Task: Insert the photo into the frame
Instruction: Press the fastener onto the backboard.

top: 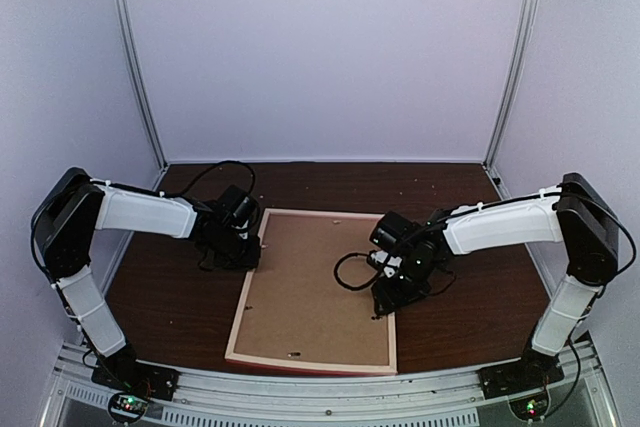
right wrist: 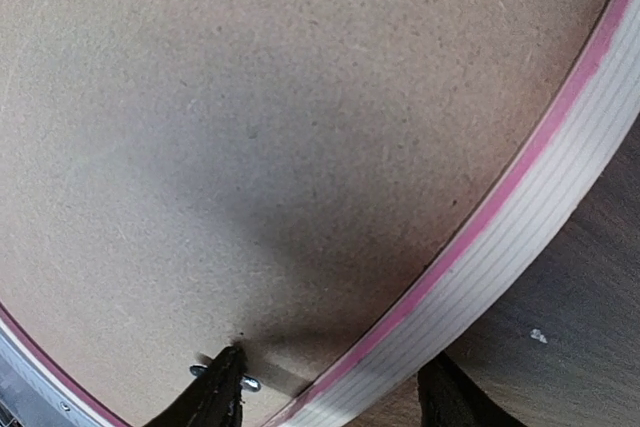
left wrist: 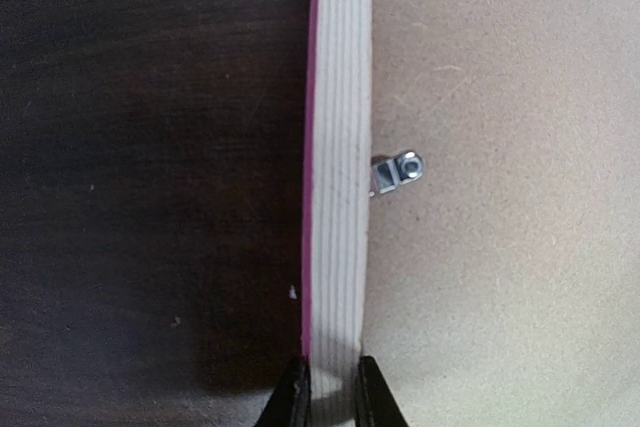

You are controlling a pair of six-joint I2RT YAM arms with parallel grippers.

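The frame [top: 243,299] lies face down in the middle of the table, pale wood sides and a pink edge showing, with a brown backing board [top: 315,282] filling it. The photo is hidden. My left gripper [top: 248,252] is shut on the frame's left rail [left wrist: 338,147], one finger on each side of it [left wrist: 333,387]. My right gripper [top: 385,302] is open and straddles the right rail [right wrist: 540,207]. One finger rests on the backing board [right wrist: 250,97] at a small metal tab [right wrist: 250,383]. The other finger stands outside the rail over the table [right wrist: 333,359].
Another metal turn tab [left wrist: 400,169] sits on the backing board just inside the left rail. Dark wooden tabletop [top: 470,297] surrounds the frame. Pale walls close in the back and sides. A black cable [top: 350,272] loops by the right wrist.
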